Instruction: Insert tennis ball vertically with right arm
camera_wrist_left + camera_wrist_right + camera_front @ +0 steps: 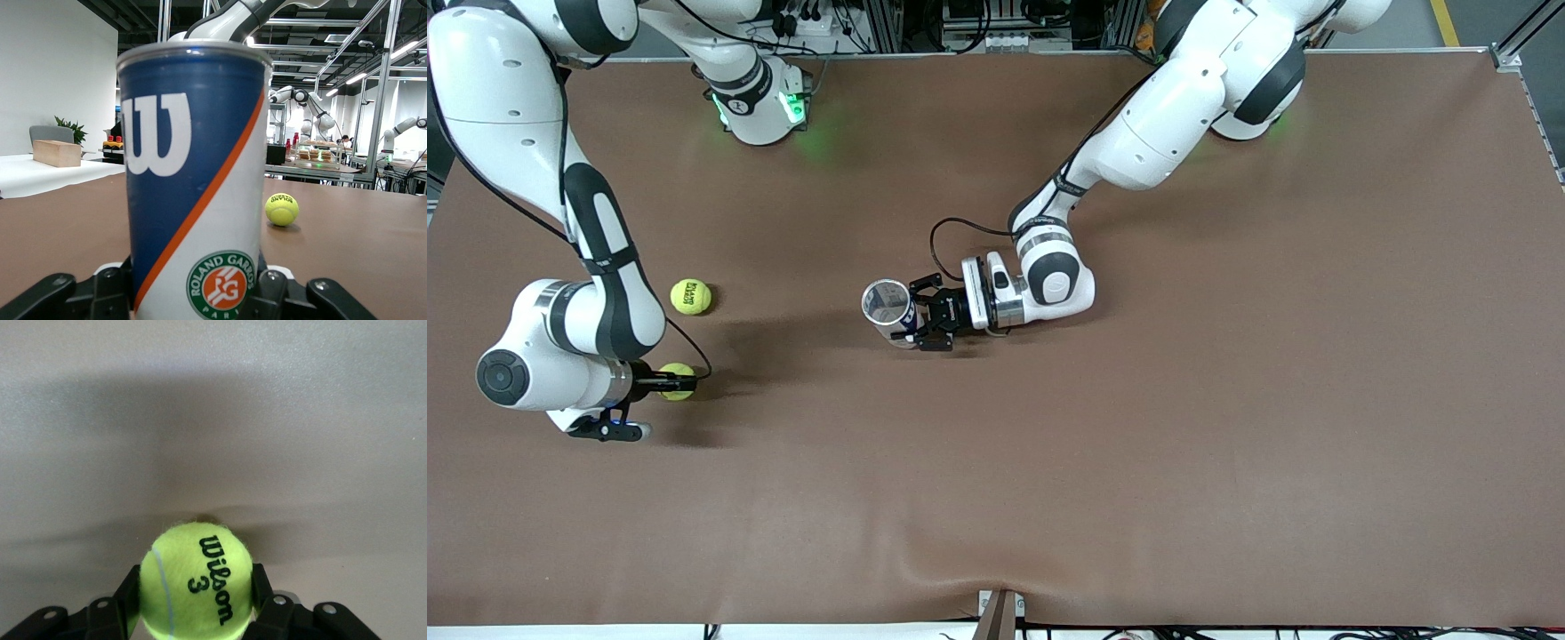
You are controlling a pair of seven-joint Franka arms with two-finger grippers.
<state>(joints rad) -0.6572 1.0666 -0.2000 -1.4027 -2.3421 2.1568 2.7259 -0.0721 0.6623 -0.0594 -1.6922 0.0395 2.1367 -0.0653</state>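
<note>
A yellow-green tennis ball (679,382) (197,583) marked Wilson 3 sits between the slim black fingers of my right gripper (675,383) (197,593), low over the brown table (1138,427) at the right arm's end. The gripper is closing on it. Near the table's middle stands an upright blue and white ball can (887,305) (193,173), its open mouth facing up. My left gripper (909,316) (193,297) is shut on the can's lower part from the side.
A second tennis ball (691,296) (281,209) lies loose on the table, farther from the front camera than the first ball. The right arm's forearm (605,267) hangs beside it. A small bracket (1000,613) sits at the table's near edge.
</note>
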